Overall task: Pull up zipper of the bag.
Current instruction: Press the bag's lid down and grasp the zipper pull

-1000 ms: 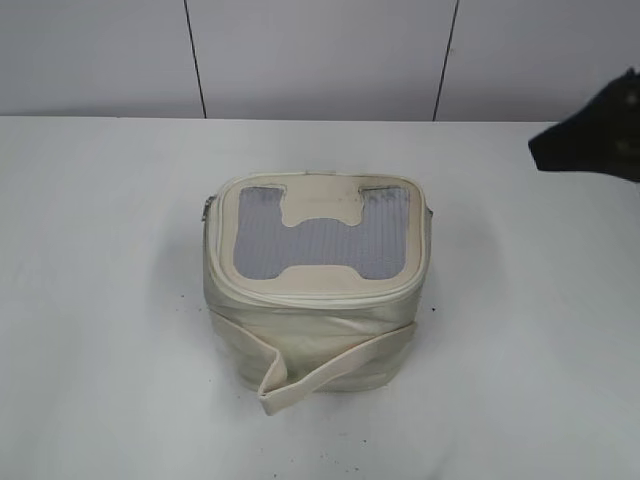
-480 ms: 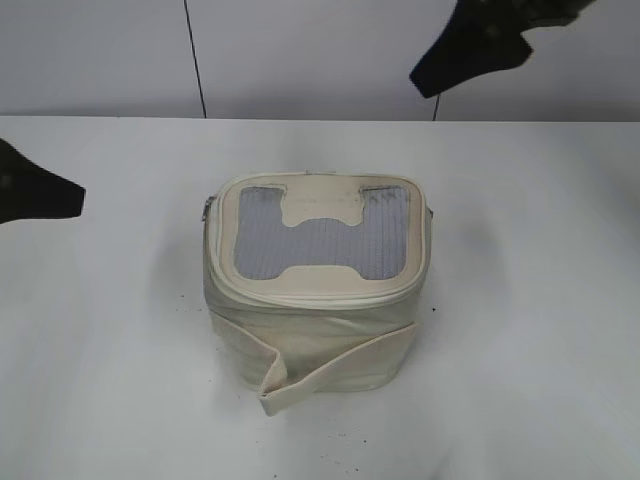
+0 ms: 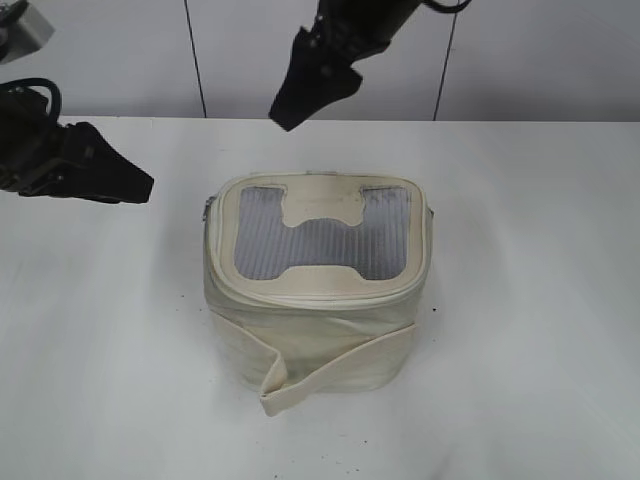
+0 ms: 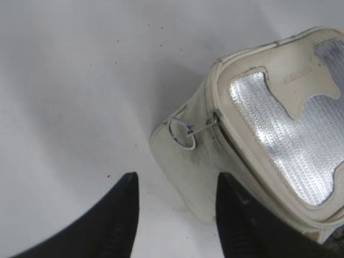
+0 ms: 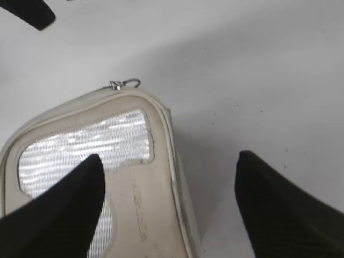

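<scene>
The bag [image 3: 318, 283] stands upright on the white table [image 3: 540, 300], mesh top [image 3: 322, 235] facing up, with its loose band [image 3: 330, 375] sagging across the side nearest the camera. The zipper [image 4: 228, 141] runs around the bag's top rim, just under the lid. It looks closed along the near edge, though how far it is done up around the back cannot be told.

One slider with a ring pull [image 4: 183, 134] sits at the bag's left corner, the ring hanging free against the side wall. The same pull [image 5: 124, 83] shows in the right wrist view, sticking out at a corner of the rim.

The left gripper [image 4: 174, 215] hovers beside the bag's left side, near the ring but not touching it, its fingers spread apart and empty. The right gripper [image 5: 166, 207] hangs above the bag's back edge, also spread wide and holding nothing.

The bag looks light and soft-walled, so a sideways tug on a slider would probably drag or tip it unless the other gripper steadies the body. The leatherette skin seems smooth and likely slippery. The ring is thin wire and small, so it calls for a fine pinch across the loop. The stiffer rim seam by the zipper looks like the best bracing spot.
</scene>
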Robot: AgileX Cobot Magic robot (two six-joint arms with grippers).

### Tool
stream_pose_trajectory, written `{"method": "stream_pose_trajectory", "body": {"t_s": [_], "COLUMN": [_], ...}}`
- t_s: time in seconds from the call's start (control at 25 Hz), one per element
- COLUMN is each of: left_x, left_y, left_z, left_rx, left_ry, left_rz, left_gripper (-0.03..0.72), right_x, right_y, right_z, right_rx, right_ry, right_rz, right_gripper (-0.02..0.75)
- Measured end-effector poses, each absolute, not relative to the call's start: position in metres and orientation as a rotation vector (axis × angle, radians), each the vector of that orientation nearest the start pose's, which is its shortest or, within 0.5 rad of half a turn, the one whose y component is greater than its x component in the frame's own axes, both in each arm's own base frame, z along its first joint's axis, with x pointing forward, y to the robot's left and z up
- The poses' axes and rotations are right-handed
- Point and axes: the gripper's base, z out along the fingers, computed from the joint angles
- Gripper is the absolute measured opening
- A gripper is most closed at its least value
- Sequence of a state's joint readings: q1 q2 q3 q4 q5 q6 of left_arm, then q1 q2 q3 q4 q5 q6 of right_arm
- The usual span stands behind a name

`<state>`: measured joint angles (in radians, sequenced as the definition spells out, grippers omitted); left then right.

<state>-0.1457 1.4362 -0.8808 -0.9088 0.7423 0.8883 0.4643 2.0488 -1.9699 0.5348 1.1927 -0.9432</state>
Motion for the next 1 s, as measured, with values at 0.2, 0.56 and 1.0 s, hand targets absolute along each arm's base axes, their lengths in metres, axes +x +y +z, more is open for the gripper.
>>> {"method": "stream_pose_trajectory", "body": {"t_s": [0.2,0.56,1.0], "left_x": [0.286,0.293,0.296], "left_y": [-0.097,-0.098,-0.096], "left_z": [0.254,0.265,0.245], "left_rx": [0.621,0.641,0.796], "left_ry": [2.433,2.397,2.460], "left_rz": [-0.800,-0.785,-0.672], "left_gripper": [0.365,0.365,0.368], "right_x": [0.392,0.405,0.407], "right_y": [0.271,0.279,0.284], "right_z": [0.276,0.234,0.212], "right_rx": [-1.635,-1.655,-1.654], "right_ry": [2.060,2.129,2.171], "right_rz": [0.629,0.667,0.743], "right_gripper": [0.566,0.522,0.303]}}
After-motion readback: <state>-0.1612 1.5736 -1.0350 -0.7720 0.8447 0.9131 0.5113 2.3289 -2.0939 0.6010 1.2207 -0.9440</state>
